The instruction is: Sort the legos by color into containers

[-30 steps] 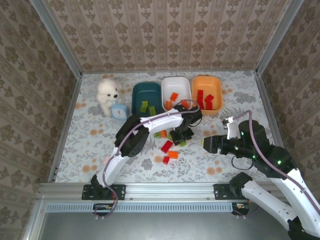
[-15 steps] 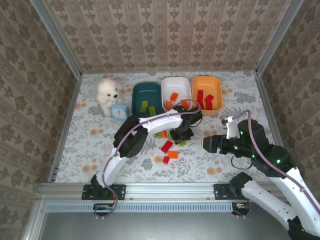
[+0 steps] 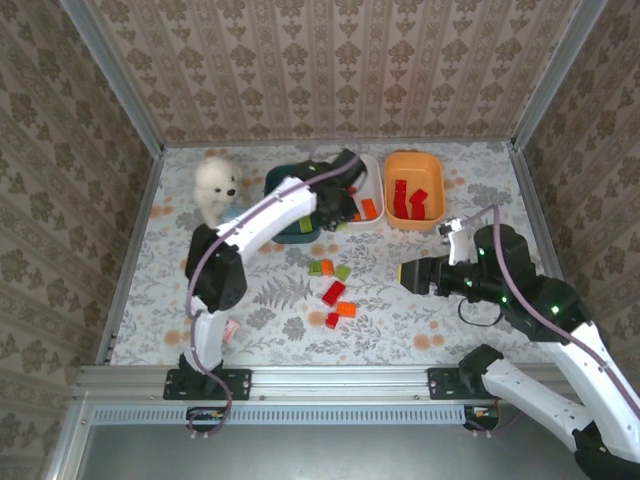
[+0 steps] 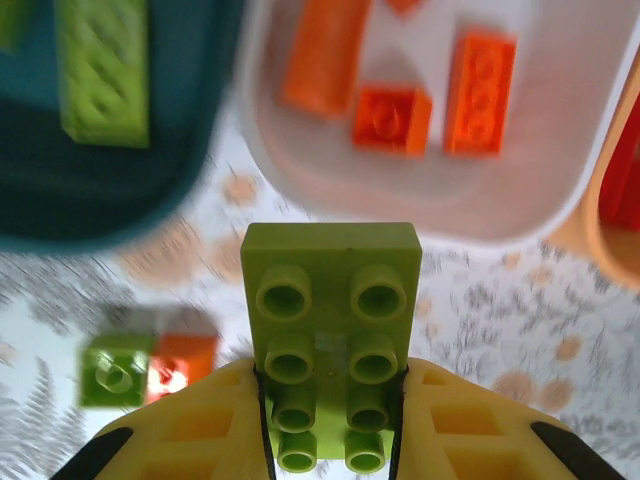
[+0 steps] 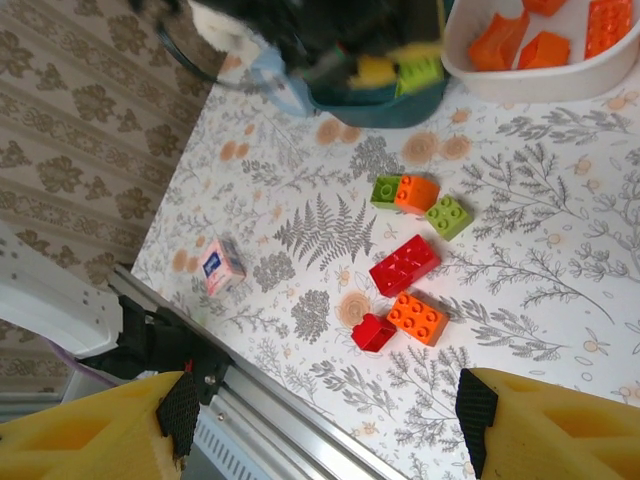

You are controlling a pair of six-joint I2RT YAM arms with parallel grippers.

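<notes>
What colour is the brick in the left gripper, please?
Light green brick; clearest in left wrist view.

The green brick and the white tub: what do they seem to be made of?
Green brick: looks like hard moulded plastic with a slight sheen; crisp round studs, even colour. White tub: probably smooth plastic too; rounded, uniform wall, though it is blurred here.

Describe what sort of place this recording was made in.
Probably a lab test cell dressed as a home: wallpaper-patterned panels held in metal framing, a floral-print table cover, and two arms bolted to an aluminium rail at the near edge.
</notes>
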